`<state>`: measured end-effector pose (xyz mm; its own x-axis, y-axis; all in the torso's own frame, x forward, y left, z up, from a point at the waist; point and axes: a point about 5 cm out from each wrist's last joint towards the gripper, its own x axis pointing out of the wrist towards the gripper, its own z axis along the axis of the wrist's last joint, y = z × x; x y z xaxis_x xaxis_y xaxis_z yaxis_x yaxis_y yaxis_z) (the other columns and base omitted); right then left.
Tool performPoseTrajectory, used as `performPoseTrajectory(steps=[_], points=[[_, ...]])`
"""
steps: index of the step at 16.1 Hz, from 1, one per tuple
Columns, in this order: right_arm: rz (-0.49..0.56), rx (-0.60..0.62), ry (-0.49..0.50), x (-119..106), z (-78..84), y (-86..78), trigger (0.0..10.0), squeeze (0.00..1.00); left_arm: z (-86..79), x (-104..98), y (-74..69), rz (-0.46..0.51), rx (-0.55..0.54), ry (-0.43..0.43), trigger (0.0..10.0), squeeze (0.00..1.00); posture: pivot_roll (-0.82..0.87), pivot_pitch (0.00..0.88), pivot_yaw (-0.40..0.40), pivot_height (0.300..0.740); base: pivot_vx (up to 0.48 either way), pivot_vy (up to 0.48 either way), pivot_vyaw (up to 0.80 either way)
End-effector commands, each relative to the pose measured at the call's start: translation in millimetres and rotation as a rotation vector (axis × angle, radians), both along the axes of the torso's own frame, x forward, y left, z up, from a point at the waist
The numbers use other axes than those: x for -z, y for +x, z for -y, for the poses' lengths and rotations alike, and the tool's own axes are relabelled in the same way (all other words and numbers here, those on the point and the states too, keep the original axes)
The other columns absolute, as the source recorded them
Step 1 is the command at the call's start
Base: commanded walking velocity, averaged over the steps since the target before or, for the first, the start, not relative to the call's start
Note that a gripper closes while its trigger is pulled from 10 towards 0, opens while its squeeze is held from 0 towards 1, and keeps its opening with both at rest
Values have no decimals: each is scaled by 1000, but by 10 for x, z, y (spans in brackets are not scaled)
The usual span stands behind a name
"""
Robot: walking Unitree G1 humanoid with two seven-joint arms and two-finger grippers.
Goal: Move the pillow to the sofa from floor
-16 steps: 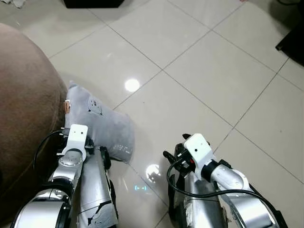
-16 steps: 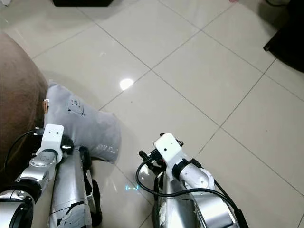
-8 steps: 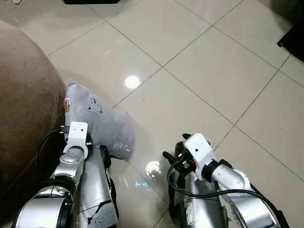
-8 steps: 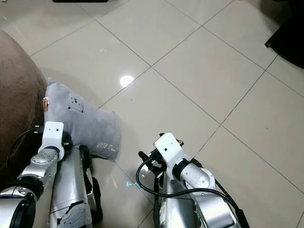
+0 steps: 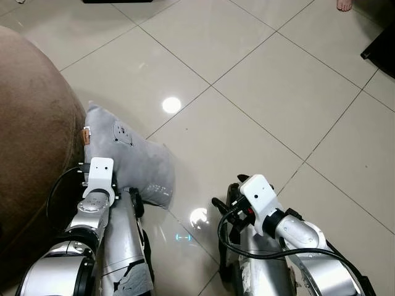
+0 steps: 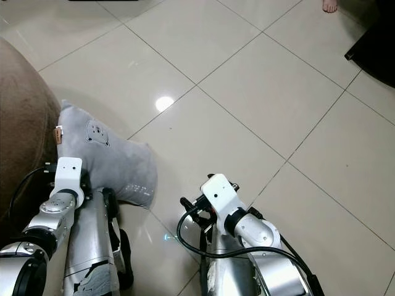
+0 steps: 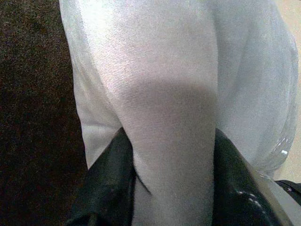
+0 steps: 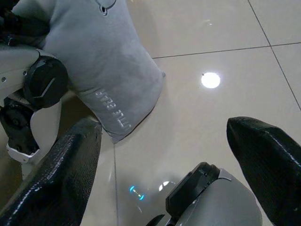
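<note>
At the left edge of the frame the brown sofa (image 5: 31, 135) bulges in as a rounded flank, and the grey pillow (image 5: 133, 163) lies on the tiled floor (image 5: 265, 105) pressed against it, in the middle left of the picture. Its long axis runs from the upper left, by the sofa, down toward the lower centre. The left claw (image 7: 171, 188) is at the pillow's near end: in the left wrist view its 2 black fingers (image 7: 110, 183) stand on either side of a fold of grey cloth and pinch it between them. This arm is plainly the nearer one, and the sofa lies directly beside it, so the lift looks short: up and leftward over the brown edge. Toward the lower right, the right claw (image 8: 164, 150) hangs spread and empty above bare tile, with the pillow's printed corner off ahead of it and not touching. Open floor stretches across the centre and right; a bare foot (image 5: 344, 5) shows at the upper right, well apart.
</note>
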<state>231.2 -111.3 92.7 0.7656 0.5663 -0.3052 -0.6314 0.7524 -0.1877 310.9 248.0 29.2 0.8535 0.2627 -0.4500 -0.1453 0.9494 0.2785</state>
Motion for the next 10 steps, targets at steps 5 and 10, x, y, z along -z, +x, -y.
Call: performPoseTrajectory(steps=[5, 10], points=[[-21, 6, -9, 45, -14, -57, 10000, 0, 101, 139, -76, -59, 25, -56, 0, 0, -121, 315, -77, 507, 0, 0, 0], [-23, 18, -3, 68, -7, -50, 10000, 0, 165, 131, -55, -34, 45, -97, 0, 0, -118, 291, -79, 507, 0, 0, 0]])
